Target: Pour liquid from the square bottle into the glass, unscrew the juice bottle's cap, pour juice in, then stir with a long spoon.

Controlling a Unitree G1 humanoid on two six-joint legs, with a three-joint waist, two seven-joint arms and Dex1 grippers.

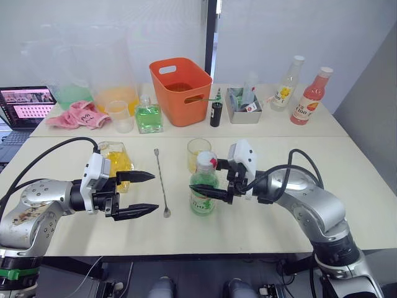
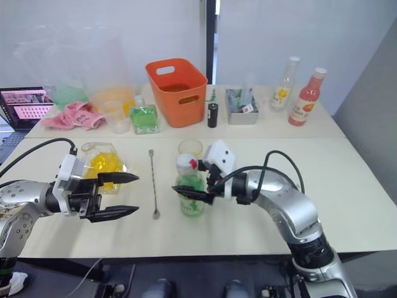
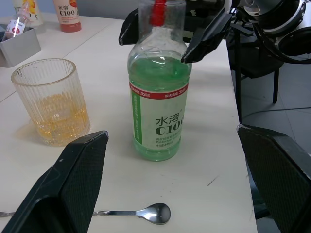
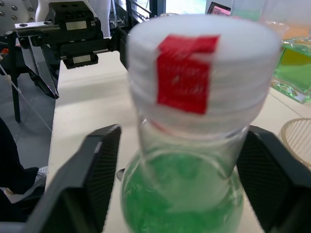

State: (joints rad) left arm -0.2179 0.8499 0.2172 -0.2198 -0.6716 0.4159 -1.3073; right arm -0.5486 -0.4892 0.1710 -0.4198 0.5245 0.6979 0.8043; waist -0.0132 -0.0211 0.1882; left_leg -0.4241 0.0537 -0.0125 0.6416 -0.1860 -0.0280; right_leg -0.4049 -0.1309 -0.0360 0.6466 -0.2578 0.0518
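The right pincer point(image 1: 209, 193) sits at centre frame, spread, one finger on either side of the juice bottle point(image 1: 203, 185) without closing on it. The bottle stands upright on the bench point(image 1: 260, 223), long axis vertical, white cap point(image 4: 201, 73) still on, green liquid inside. The left pincer point(image 1: 138, 194) hangs lower left, spread and empty, fingers pointing toward the bottle. Between the two pincers lies the spoon point(image 1: 162, 181), long axis running from mid-frame down, bowl at the lower end, close beside the bottle. The glass point(image 1: 198, 154) stands upright just behind the bottle, a little amber liquid in it. The square bottle point(image 1: 116, 162) sits behind the left pincer. Farther up frame: an orange bin point(image 1: 180, 90), a green flask point(image 1: 147, 115), a pink cloth point(image 1: 79, 115), two more bottles point(image 1: 310, 96) upper right.
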